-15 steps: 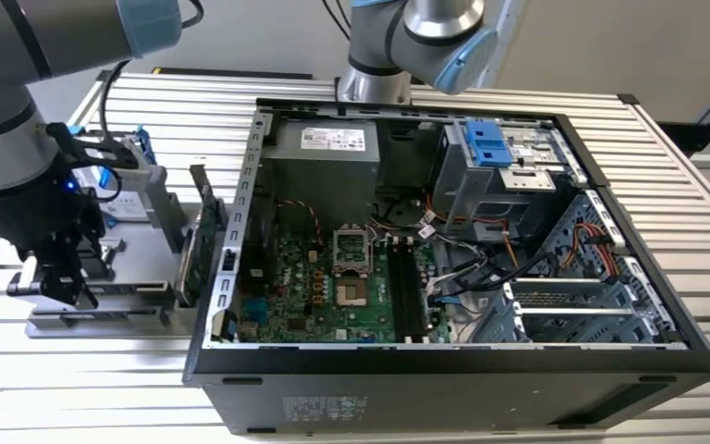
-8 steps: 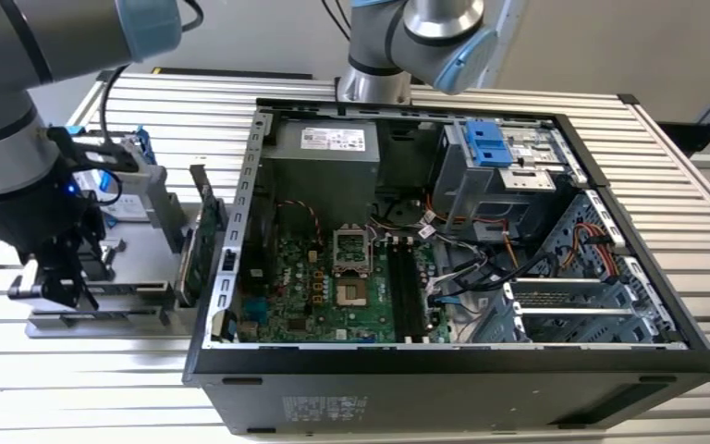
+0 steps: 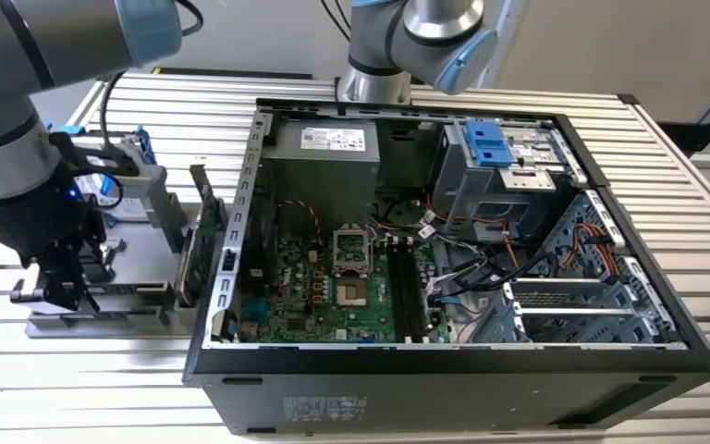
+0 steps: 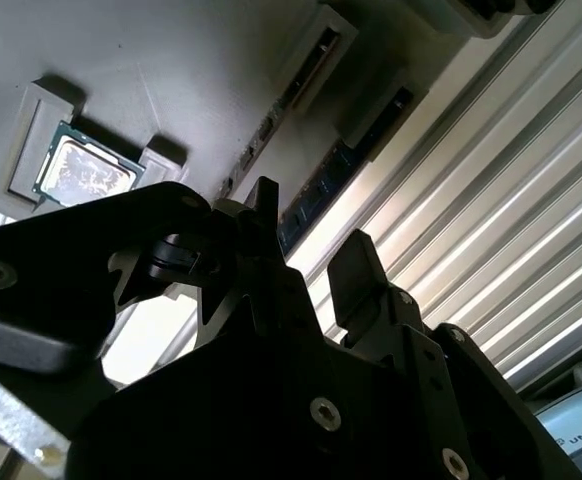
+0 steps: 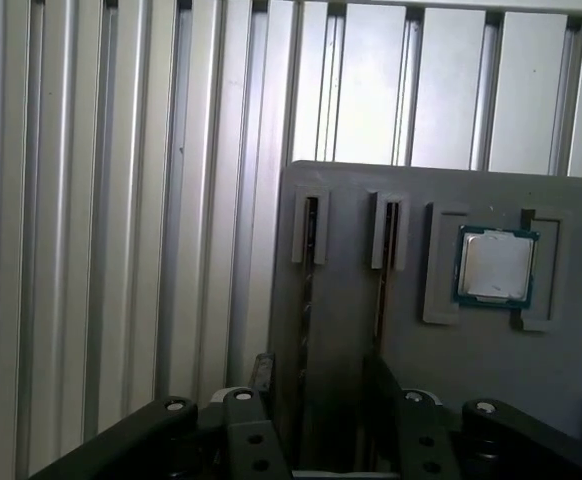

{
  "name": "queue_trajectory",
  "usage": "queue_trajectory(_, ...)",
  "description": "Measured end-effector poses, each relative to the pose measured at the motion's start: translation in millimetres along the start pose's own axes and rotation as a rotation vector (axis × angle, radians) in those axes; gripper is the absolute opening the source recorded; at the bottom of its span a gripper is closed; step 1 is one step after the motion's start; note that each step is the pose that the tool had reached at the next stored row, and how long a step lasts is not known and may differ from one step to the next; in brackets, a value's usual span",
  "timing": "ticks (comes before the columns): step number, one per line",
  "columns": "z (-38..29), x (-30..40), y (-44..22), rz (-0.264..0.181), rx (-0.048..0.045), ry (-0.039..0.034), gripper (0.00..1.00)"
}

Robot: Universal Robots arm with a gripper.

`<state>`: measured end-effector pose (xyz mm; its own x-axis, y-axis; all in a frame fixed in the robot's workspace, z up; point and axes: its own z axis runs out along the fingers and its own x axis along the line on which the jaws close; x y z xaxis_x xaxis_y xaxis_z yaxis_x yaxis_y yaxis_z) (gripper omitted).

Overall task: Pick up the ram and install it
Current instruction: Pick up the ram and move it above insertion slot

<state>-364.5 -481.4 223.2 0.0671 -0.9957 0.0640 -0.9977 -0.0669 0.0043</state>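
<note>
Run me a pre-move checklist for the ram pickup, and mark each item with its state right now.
1. Fingers apart: ok, a gap shows between them in the second wrist view.
2. Gripper empty: ok, nothing sits between the fingers.
3. Ram in place: ok, it stands in a slot of the grey holder.
4. Fingers lined up on the ram: cannot tell.
5. Case open: ok, the board is exposed in the exterior view.
6. Memory slots free: they look empty, but the latch state cannot be told.
</note>
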Motion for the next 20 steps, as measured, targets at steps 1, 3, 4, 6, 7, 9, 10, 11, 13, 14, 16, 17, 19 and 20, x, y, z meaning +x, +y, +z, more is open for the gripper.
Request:
queue_trajectory(1,0.4,-0.1,0.1,0.000,0.0000,0.0000,1.00)
queue_trajectory(3,1.4,-0.2,0.3,-0.001,0.0001,0.0000,1.00)
queue_trajectory(4,1.9,-0.2,0.4,-0.002,0.0000,0.0000,1.00)
queue_trajectory(6,3.2,-0.3,0.6,-0.002,0.0002,0.0000,1.00)
queue_trajectory(7,3.8,-0.4,0.7,-0.003,0.0002,0.0000,1.00)
queue_trajectory(9,5.0,-0.5,0.9,-0.004,0.0001,0.0001,1.00)
queue_trajectory(10,5.6,-0.5,1.1,-0.004,0.0002,0.0001,1.00)
queue_trajectory(11,6.3,-0.6,1.2,-0.005,0.0003,0.0000,1.00)
queue_trajectory(13,7.4,-0.6,1.4,-0.007,0.0004,0.0001,1.00)
queue_trajectory(14,7.8,-0.7,1.5,-0.007,0.0004,0.0002,1.00)
queue_trajectory(16,8.8,-0.7,1.7,-0.009,0.0005,0.0002,1.00)
queue_trajectory(17,9.2,-0.6,1.8,-0.009,0.0005,0.0002,1.00)
queue_trajectory(19,10.0,-0.4,2.0,-0.010,0.0007,0.0005,1.00)
queue_trajectory(20,10.4,-0.2,2.1,-0.011,0.0007,0.0007,1.00)
